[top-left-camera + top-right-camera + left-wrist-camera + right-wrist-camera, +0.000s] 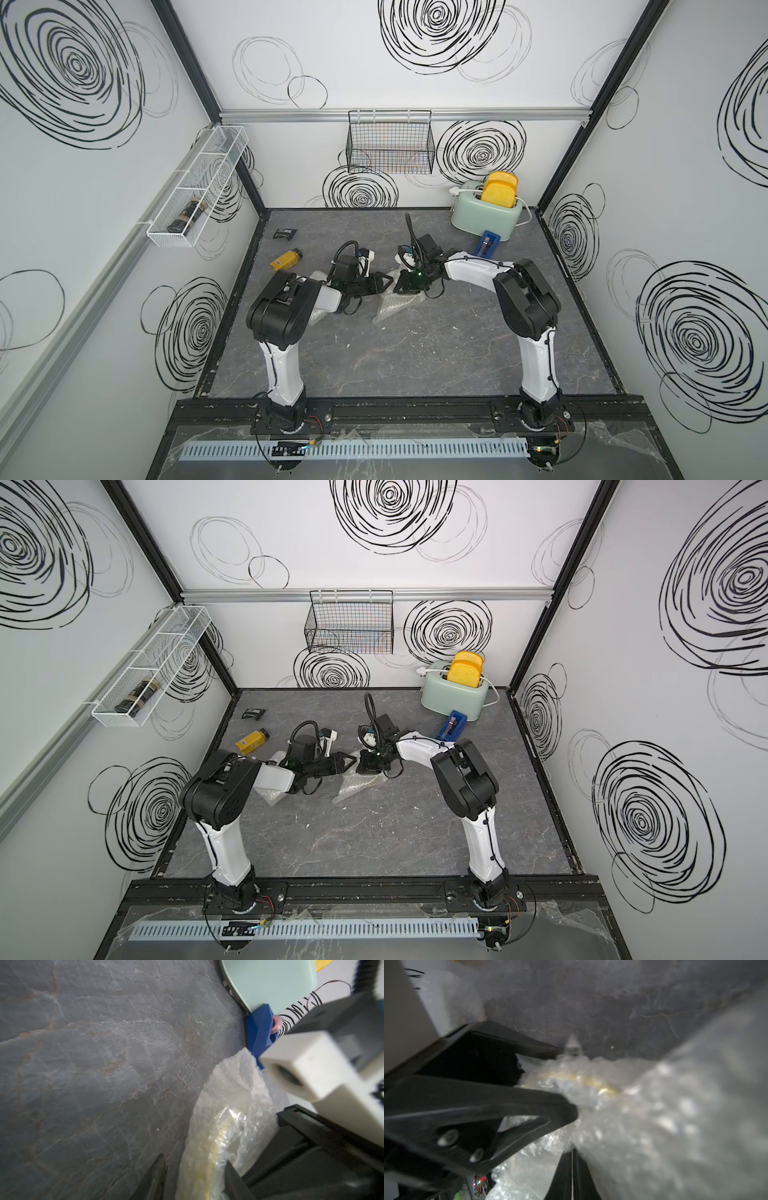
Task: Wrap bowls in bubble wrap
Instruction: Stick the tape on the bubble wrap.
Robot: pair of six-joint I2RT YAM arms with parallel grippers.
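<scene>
Between the fingers of the left gripper sits a bundle of bubble wrap, with the yellow marking of a bowl showing faintly through the film. The jaws stand open around this bundle, not gripping it. Facing it tip to tip, the right gripper has its fingers pressed flat together, seemingly pinching a fold of the same sheet.

In both top views the two grippers meet over the middle of the table, and a loose tail of the wrap trails from them toward the near edge. This bowl looks largely covered but not finished: the sheet is bunched rather than snug, and the tail is not yet tucked in.

A second sheet peeks out from under the left forearm, and whether anything lies inside it cannot be told. No other bowl is visible, so that half of the job cannot be judged. A blue tape dispenser stands just beside the toaster, well apart from both grippers.
</scene>
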